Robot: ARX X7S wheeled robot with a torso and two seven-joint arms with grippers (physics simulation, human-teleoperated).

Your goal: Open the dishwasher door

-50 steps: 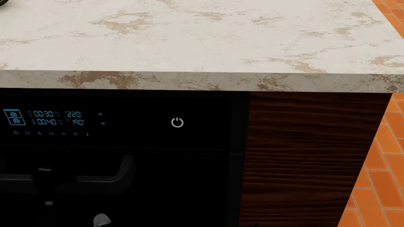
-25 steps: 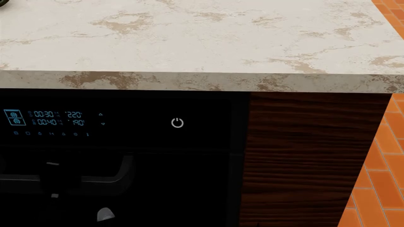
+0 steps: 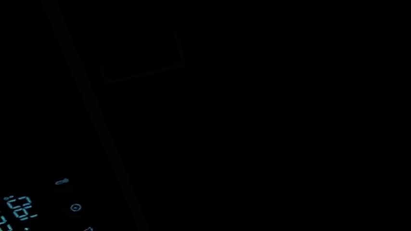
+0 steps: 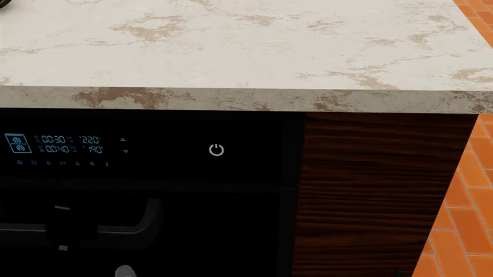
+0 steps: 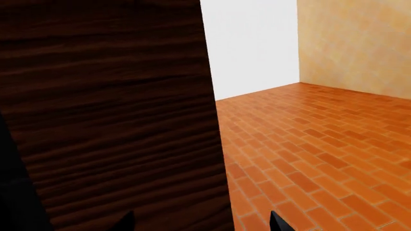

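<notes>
In the left wrist view almost everything is reading black: the camera is sitting close against the glossy dishwasher door [image 3: 257, 120], with only a corner of the cyan readout [image 3: 19, 211] glowing beside it. No fingers are showing here, so I cannot tell whether the left gripper is spread or pressed together.

In the head view the dishwasher door [image 4: 193, 231] is filling the space directly under the marble countertop [image 4: 246, 52], with the power symbol [image 4: 216, 150] below that countertop's edge and the bar handle [image 4: 115, 222] lower again. A dark arm part is crossing the handle, too dim to judge a grip. The door is looking rigid, slick and probably heavy on its hinge, so the bar is the only sensible hold.

In the right wrist view the right gripper [image 5: 202, 221] is showing two fingertips [image 5: 125, 222] spread apart, holding nothing, facing the wood-grain cabinet panel [image 5: 109, 110] just beside the door.
</notes>
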